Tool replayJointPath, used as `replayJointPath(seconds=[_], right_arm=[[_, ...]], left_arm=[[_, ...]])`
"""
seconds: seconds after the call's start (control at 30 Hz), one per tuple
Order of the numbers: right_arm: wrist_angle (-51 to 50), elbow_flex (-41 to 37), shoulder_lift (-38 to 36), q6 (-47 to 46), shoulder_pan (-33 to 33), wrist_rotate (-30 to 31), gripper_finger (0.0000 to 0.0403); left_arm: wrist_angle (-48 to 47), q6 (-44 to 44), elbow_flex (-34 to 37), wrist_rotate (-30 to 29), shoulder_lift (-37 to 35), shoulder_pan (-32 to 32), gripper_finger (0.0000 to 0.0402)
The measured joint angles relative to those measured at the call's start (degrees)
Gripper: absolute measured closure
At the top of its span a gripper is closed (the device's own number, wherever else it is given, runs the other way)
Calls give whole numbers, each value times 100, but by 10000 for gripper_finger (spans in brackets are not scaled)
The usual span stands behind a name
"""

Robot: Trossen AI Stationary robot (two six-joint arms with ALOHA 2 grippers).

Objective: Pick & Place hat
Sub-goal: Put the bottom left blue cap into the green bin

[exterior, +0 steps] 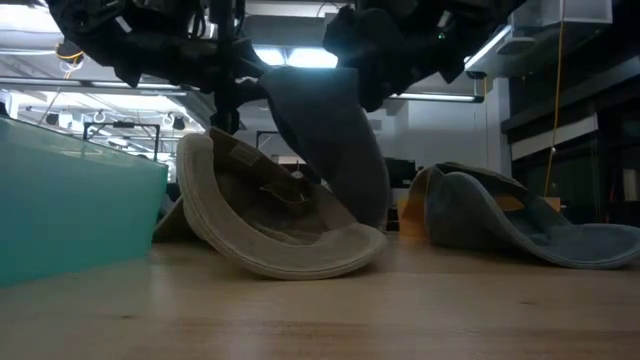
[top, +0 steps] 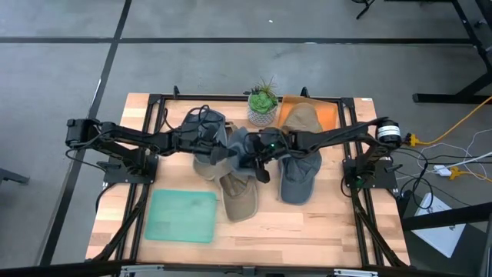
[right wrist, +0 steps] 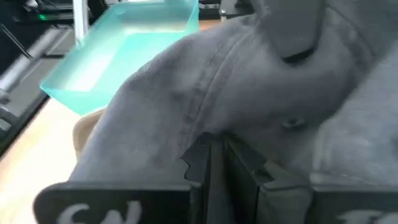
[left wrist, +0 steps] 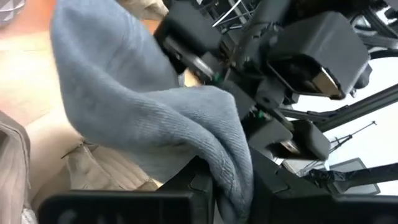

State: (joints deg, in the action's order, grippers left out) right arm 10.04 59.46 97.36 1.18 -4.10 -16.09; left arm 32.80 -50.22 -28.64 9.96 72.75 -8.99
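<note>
- Over the wooden table (top: pixel 307 231), mid-board, both arms meet at a grey hat (top: pixel 240 146) lifted above a tan hat (top: pixel 238 196).
- Left gripper (left wrist: pixel 214 186) and right gripper (right wrist: pixel 214 165) each pinch its cloth; I judge the pick made.
- Next: carry toward the teal tray (top: pixel 183 217), near the front-left edge; tan hats between.

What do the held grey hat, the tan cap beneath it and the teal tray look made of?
Grey hat: soft knit-like cloth, matte, fine ribbed weave, drapes limply. Tan cap: stiffer woven fabric, rows of stitching on the brim. Teal tray: probably translucent plastic, smooth and frosted.
</note>
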Motion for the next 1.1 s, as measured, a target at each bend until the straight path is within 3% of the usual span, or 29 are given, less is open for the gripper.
replayJointPath(seconds=[0.33,0.53,0.7,1.1], right_arm=[[27,0,-15,-57,0,-62,359],[-748,2,-610,76,-20,-53,359],[-1343,2,-1285,81,-20,-52,359],[-1900,2,-2352,275,-22,278,359]], left_arm=[[-155,134,0,86,0,-27,361],[-435,287,0,129,0,-13,386],[-555,585,-64,245,0,-12,383],[-1590,1835,-923,1128,-18,-12,383]])
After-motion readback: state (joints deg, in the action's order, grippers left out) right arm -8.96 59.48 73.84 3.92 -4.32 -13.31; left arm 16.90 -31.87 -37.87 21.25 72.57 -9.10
